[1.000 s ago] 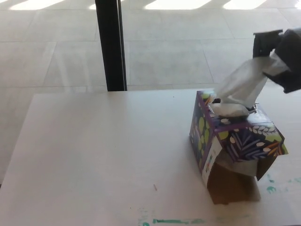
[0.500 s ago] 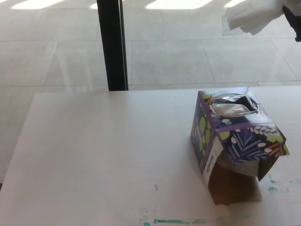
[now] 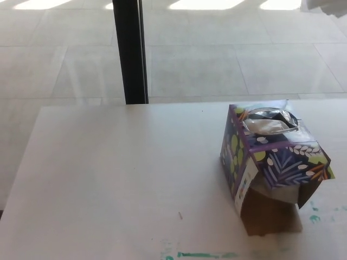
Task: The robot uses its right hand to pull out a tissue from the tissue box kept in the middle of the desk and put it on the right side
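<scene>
— Where's the tissue box (image 3: 271, 160) right now?

— Sitting on the pale desk (image 3: 119, 179), over toward the right edge, turned at an angle so one corner points at the near edge. Purple sides with green and white leaf shapes. A side flap hangs open at the bottom and you can see brown cardboard inside.

— And the top?

— The slot on top is open, with a bit of white tissue bunched low inside the plastic film, not sticking up.

— The pulled tissue (image 3: 324, 5)?

— Just a pale white scrap up at the top right corner of the view, well above the desk and apart from the box, over the tiled floor (image 3: 217, 59). Most of it is cut off by the frame.

— The robot's hands? The fingers?

— Neither hand shows at all, so I cannot tell whether any fingers are clenched, released or grasping something.

— Anything else around?

— A black post (image 3: 130, 51) stands behind the desk's far edge, left of the box. Some green smears (image 3: 203, 254) mark the desk along its near edge.
</scene>
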Controlling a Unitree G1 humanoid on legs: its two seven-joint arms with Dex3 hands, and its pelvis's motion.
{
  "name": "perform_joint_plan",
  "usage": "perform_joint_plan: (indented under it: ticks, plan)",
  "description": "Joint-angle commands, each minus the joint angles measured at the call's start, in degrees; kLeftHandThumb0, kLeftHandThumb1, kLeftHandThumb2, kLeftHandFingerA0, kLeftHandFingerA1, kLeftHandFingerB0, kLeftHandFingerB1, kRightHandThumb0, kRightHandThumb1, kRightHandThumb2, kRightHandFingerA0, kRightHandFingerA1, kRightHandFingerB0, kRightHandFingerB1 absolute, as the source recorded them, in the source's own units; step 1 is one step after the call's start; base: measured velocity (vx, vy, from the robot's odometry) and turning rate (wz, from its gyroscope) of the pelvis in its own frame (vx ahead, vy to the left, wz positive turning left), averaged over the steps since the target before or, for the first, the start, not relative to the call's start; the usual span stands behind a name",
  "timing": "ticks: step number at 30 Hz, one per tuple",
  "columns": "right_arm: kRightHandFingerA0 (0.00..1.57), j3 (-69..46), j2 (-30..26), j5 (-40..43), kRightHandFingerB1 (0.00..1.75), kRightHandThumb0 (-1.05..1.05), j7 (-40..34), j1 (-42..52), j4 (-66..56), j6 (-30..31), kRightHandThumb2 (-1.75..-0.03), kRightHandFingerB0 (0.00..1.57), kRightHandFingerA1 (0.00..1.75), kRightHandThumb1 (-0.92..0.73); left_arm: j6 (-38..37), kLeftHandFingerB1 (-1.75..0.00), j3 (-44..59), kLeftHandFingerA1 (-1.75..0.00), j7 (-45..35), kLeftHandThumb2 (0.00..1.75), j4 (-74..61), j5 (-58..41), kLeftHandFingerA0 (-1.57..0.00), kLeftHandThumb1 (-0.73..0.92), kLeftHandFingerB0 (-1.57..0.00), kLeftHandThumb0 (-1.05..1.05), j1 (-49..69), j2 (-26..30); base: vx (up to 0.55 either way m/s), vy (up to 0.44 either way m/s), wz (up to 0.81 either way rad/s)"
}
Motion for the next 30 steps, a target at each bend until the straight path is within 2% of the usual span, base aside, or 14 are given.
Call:
perform_joint_plan:
  ticks: [1, 4, 6, 7, 8, 10, 12, 13, 16, 20, 26, 27, 29, 30]
  plan:
    - [0.82, 3.4, -8.4, -4.3, 1.2, -0.23, 7.9, 12.0, -0.1, 3.9, -0.67, 0.77, 1.58, -0.6, -1.7, -1.06, 0.2, -1.13, 0.3, 0.89, -0.1, -0.2, -0.73, 0.87, -0.6, -1.04, 0.9, 1.2, 0.0, 0.0, 0.0]
    - [0.79, 5.1, -9.5, -5.7, 1.21, -0.26, 7.6, 15.2, 0.6, 5.7, -0.63, 0.73, 1.58, -0.64, -1.8, -1.06, 0.3, -1.12, 0.3, 0.91, -0.5, -0.3, -0.73, 0.86, -0.6, -1.02, 1.4, 1.1, 0.0, 0.0, 0.0]
    - [0.83, 6.4, -10.3, -6.3, 0.72, -0.25, 7.8, 19.4, 0.2, 6.3, -0.59, 0.83, 1.51, -0.63, -1.4, -1.04, 0.2, -1.11, 0.3, 0.9, -0.5, -0.2, -0.72, 0.86, -0.59, -1.02, 1.3, 1.3, 0.0, 0.0, 0.0]
    - [0.79, 7.0, -10.6, -6.9, 0.96, -0.29, 9.1, 21.1, -1.4, 7.6, -0.65, 0.75, 1.6, -0.65, -1.1, -0.98, 0.2, -1.05, 0.4, 1.23, -1.1, -0.2, -0.73, 0.65, -0.59, -1.04, 1.3, 1.4, 0.0, 0.0, 0.0]
    - [0.78, 7.0, -10.3, -6.8, 1.3, -0.28, 7.4, 23.2, -2.0, 7.5, -0.69, 0.69, 1.69, -0.64, -1.0, -0.97, 0.1, -1.04, 0.5, 1.23, -1.4, -0.1, -0.72, 0.65, -0.59, -1.04, 1.4, 1.4, 0.0, 0.0, 0.0]
    - [0.78, 7.1, -10.5, -6.7, 1.3, -0.28, 7.5, 23.4, -2.5, 7.9, -0.69, 0.69, 1.69, -0.64, -0.9, -0.97, 0.1, -1.04, 0.6, 1.23, -1.5, -0.1, -0.72, 0.65, -0.59, -1.04, 1.5, 1.4, 0.0, 0.0, 0.0]
    - [0.91, 8.0, -10.4, -5.9, 1.49, -0.28, 10.2, 25.1, -3.5, 8.4, -0.73, 0.59, 1.73, -0.66, -0.8, -1.04, 0.4, -1.11, 0.2, 0.91, -2.1, -0.5, -0.72, 0.84, -0.57, -1.02, 1.4, 1.6, 0.0, 0.0, 0.0]
    - [0.82, 8.9, -10.2, -5.8, 1.15, -0.3, 12.9, 27.4, -5.7, 9.3, -0.71, 0.71, 1.64, -0.69, -0.5, -1.04, 0.7, -1.13, 0.0, 0.91, -2.5, -0.8, -0.74, 0.85, -0.59, -1.02, 1.6, 1.5, 0.0, 0.0, 0.0]
    - [0.79, 13.6, -10.5, -10.9, 1.24, -0.35, 13.0, 30.7, -7.6, 9.7, -0.69, 0.68, 1.65, -0.71, -0.3, -1.04, 0.9, -1.12, 0.2, 0.91, -3.4, -1.0, -0.73, 0.84, -0.59, -1.01, 1.8, 1.3, 0.0, 0.0, 0.0]
    - [0.77, 19.9, -12.5, -15.8, 0.68, -0.37, 17.3, 31.2, -7.1, 9.3, -0.65, 0.74, 1.59, -0.69, -1.6, -1.03, 0.9, -1.12, 0.3, 0.9, -2.6, -0.7, -0.75, 0.85, -0.58, -1.03, 1.8, 1.4, 0.0, 0.0, 0.0]
    - [0.76, 22.9, -10.3, -15.4, 0.35, -0.42, 15.1, 34.3, -3.2, 11.6, -0.61, 0.35, 1.23, -0.66, -1.4, -1.07, 1.6, -1.13, 0.1, 0.89, -3.7, -1.1, -0.74, 0.84, -0.61, -1.04, 3.0, 1.0, 0.0, 0.0, 0.0]
    - [0.6, 24.3, -11.0, -17.2, 0.41, -0.56, 18.8, 33.4, -3.6, 12.6, -0.83, 0.11, 0.98, -0.55, -1.2, -1.06, 1.6, -1.13, 0.0, 0.9, -3.9, -1.2, -0.74, 0.83, -0.61, -1.02, 3.2, 0.9, 0.0, 0.0, 0.0]
    - [0.1, 25.7, -11.5, -18.7, 0.1, -0.7, 21.0, 31.7, -2.9, 13.1, -0.65, 0.02, 0.55, -0.57, -0.9, -1.03, 1.3, -1.09, 0.2, 0.91, -3.4, -0.7, -0.73, 0.84, -0.59, -1.01, 2.9, 1.2, 0.0, 0.0, 0.0]
    - [0.1, 25.8, -11.6, -18.6, 0.1, -0.7, 21.3, 31.4, -2.9, 12.9, -0.65, 0.02, 0.55, -0.57, -0.9, -1.03, 1.2, -1.09, 0.4, 0.91, -3.3, -0.6, -0.73, 0.84, -0.59, -1.01, 2.8, 1.2, 0.0, 0.0, 0.0]
